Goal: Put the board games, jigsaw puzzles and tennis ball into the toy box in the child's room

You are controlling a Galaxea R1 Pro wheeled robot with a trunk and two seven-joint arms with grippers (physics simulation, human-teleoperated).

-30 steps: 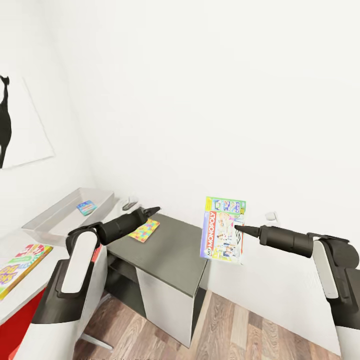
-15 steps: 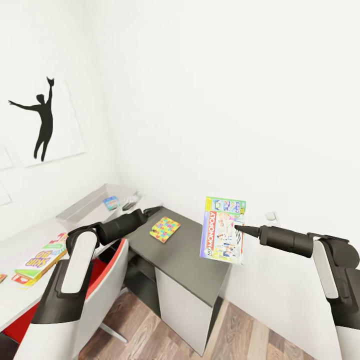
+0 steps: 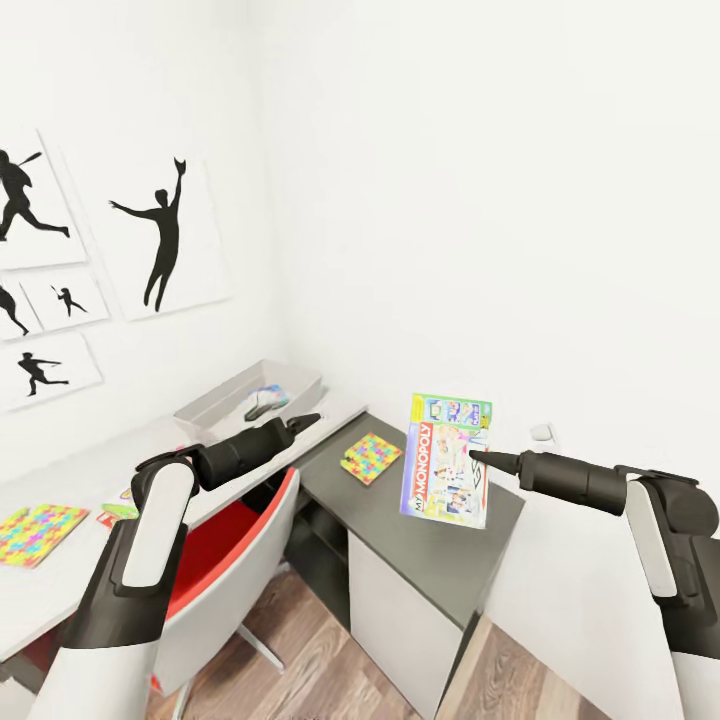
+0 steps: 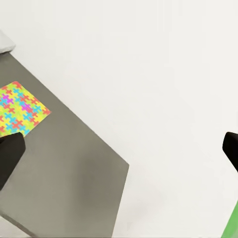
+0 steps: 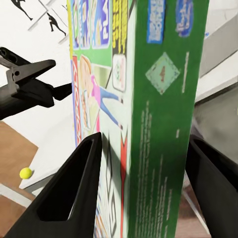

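Observation:
My right gripper [image 3: 478,457] is shut on a Monopoly board game [image 3: 447,460], held upright in the air over the grey cabinet; its green side [image 5: 163,119] sits between the fingers [image 5: 79,188]. My left gripper [image 3: 303,420] hangs open and empty near the table's end. One jigsaw puzzle [image 3: 371,457] [image 4: 20,115] lies on the cabinet top, another jigsaw puzzle [image 3: 35,533] on the white table [image 3: 80,470]. The light-grey toy box [image 3: 215,402] stands at the table's far end with a small colourful item inside. A tennis ball [image 5: 26,173] rests on the table. A second board game [image 3: 118,499] peeks out behind my left arm.
A dark grey cabinet [image 3: 440,540] stands in the corner beside the table. A red and white chair [image 3: 220,545] is tucked under the table below my left arm. Black silhouette prints [image 3: 160,240] hang on the left wall. Wood-plank floor [image 3: 300,650] lies below.
The whole view has swung left, so table, toy box and cabinet slid right in the picture and more prints and the second puzzle came in. Both arms keep their pose.

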